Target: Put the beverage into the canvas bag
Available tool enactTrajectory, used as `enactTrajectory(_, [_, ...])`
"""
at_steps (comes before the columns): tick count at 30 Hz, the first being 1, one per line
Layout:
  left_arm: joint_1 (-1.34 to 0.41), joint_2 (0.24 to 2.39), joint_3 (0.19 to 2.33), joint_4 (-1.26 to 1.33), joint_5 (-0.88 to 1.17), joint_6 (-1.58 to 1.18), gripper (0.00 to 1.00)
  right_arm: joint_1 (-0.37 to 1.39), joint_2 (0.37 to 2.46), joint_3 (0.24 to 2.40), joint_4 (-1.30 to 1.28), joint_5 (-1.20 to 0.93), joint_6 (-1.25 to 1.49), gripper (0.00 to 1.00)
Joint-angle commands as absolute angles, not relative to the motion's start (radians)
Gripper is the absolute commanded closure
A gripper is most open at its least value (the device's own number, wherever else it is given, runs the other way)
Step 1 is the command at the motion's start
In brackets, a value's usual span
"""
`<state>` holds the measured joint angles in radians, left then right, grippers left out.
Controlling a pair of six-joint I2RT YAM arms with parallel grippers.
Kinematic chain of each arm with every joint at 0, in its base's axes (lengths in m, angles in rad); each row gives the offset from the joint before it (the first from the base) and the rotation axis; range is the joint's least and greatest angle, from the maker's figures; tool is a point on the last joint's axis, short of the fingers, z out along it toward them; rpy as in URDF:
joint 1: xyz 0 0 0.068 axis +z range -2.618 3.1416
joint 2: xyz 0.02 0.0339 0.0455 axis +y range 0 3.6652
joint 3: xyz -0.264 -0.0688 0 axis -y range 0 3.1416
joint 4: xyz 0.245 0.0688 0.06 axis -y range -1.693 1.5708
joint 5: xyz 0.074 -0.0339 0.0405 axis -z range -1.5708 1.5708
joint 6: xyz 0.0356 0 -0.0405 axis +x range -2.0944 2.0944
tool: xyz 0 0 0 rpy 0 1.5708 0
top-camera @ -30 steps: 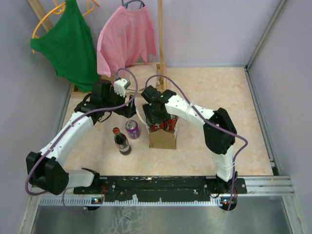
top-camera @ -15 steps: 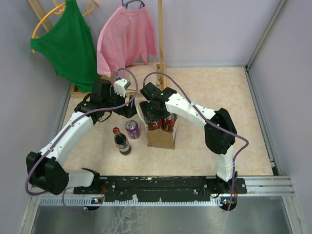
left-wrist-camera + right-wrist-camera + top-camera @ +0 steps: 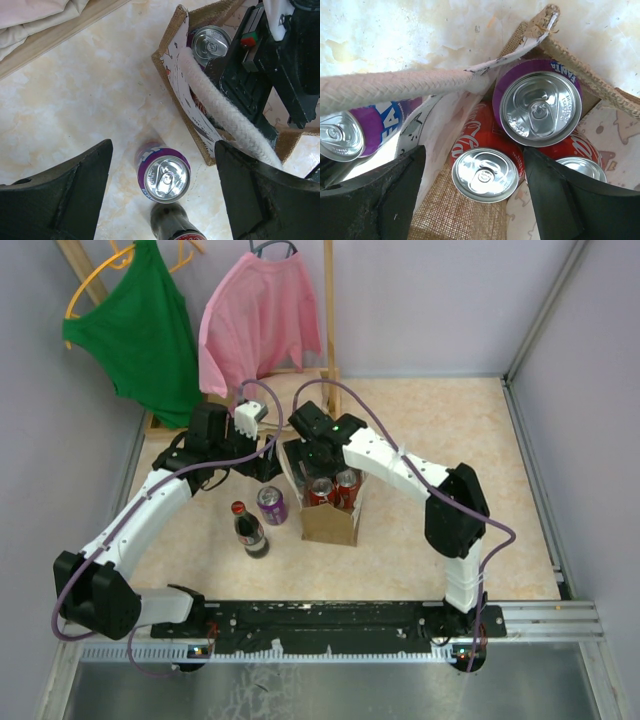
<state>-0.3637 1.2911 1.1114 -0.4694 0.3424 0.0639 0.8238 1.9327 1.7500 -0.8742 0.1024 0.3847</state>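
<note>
Your right jaws hang spread and empty over the canvas bag (image 3: pixel 332 525), which holds a Fanta can (image 3: pixel 538 107) and Coca-Cola cans (image 3: pixel 485 175). Its rope handle (image 3: pixel 395 87) runs right beside them; snag it while rising and the bag could topple. Your left jaws are spread above the purple can (image 3: pixel 163 172) on the desk (image 3: pixel 75 100).

The left arm (image 3: pixel 140 515) and the right arm (image 3: pixel 395 468) are white shell links joined by bulky black joint housings (image 3: pixel 100 600), with a thin purple cable (image 3: pixel 262 388) looping back from behind each claw. The left claw (image 3: pixel 160 187) and the right claw (image 3: pixel 470 195) each carry two broad, matte-black, rough-grained wedge fingers (image 3: pixel 55 200). A small green light (image 3: pixel 337 423) glows just behind the right claw.
</note>
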Motion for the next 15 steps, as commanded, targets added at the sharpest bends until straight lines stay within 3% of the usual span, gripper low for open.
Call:
enactTrajectory(1, [-0.360,1.285,1.123,-0.446,0.357,0.065,0.12,0.831,1.850,1.858,-0.849,0.131,0.371,0.22])
enactTrajectory(7, [-0.359,1.240,1.162,-0.438,0.301,0.013,0.11,0.832,1.842,2.082,-0.908,0.204,0.349,0.24])
enactTrajectory(15, [-0.308,1.125,1.138,-0.391,0.291,-0.020,0.07,0.828,2.000,2.413,-1.016,0.226,0.283,0.24])
